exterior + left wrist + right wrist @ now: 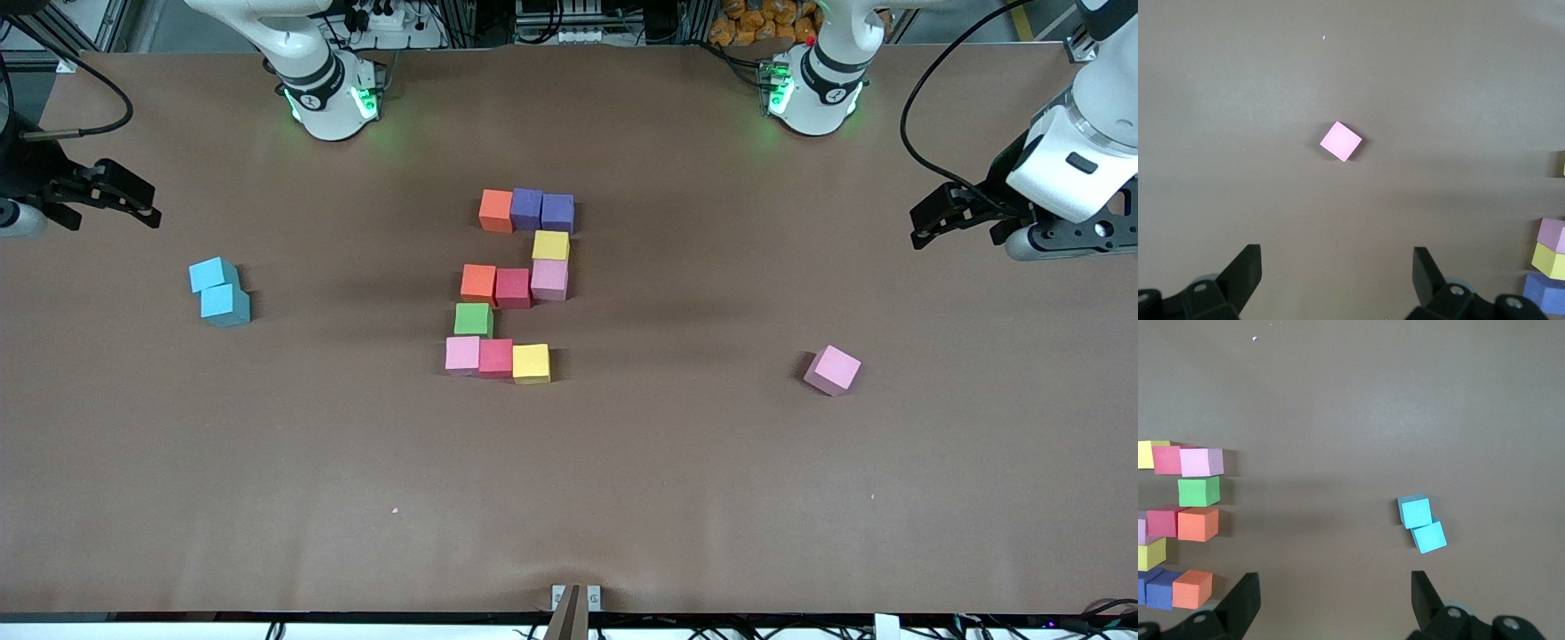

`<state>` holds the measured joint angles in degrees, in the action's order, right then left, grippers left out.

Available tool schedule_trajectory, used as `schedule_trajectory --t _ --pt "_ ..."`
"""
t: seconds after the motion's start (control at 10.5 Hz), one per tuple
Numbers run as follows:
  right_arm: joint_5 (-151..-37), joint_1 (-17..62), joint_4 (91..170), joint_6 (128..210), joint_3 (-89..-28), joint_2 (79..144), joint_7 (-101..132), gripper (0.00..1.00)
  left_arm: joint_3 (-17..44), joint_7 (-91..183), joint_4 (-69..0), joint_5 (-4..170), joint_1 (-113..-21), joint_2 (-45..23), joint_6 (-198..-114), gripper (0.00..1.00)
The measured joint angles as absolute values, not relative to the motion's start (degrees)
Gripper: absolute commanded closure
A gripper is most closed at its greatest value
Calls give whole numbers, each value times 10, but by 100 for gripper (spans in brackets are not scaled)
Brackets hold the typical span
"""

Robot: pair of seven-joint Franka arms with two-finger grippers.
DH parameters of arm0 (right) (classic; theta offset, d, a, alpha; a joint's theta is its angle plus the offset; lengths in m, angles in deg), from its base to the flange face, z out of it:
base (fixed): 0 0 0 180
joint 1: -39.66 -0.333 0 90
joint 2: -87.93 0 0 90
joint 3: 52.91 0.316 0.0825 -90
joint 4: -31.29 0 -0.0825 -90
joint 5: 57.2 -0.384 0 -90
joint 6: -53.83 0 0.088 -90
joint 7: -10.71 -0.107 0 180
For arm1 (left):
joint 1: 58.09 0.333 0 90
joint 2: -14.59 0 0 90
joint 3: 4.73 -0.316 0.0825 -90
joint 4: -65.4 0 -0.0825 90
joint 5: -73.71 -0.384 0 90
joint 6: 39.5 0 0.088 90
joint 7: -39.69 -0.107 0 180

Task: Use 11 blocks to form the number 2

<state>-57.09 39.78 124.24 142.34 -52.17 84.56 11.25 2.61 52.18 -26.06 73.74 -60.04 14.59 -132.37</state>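
The number 2 (513,288) lies at the table's middle, made of eleven cubes set edge to edge: orange (495,211) and two purple (542,211) in the row nearest the robots, then yellow (550,245), then orange, crimson and pink, then green (473,320), then pink, crimson and yellow (531,363). Part of it shows in the right wrist view (1198,491). A loose pink cube (832,370) (1341,141) lies toward the left arm's end. My left gripper (917,227) (1336,252) is open and empty at that end. My right gripper (153,206) (1335,577) is open and empty at the other end.
Two light-blue cubes (219,290) (1421,523) touch each other toward the right arm's end, nearer to the front camera than the right gripper. Both robot bases (329,98) stand along the table's edge farthest from the front camera.
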Motion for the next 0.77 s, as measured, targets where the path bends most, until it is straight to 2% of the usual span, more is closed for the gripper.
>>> schedule_trajectory --t 0.77 --pt "-571 398 1242 1400 -522 861 112 0 26 521 -243 737 -579 123 -1323 0"
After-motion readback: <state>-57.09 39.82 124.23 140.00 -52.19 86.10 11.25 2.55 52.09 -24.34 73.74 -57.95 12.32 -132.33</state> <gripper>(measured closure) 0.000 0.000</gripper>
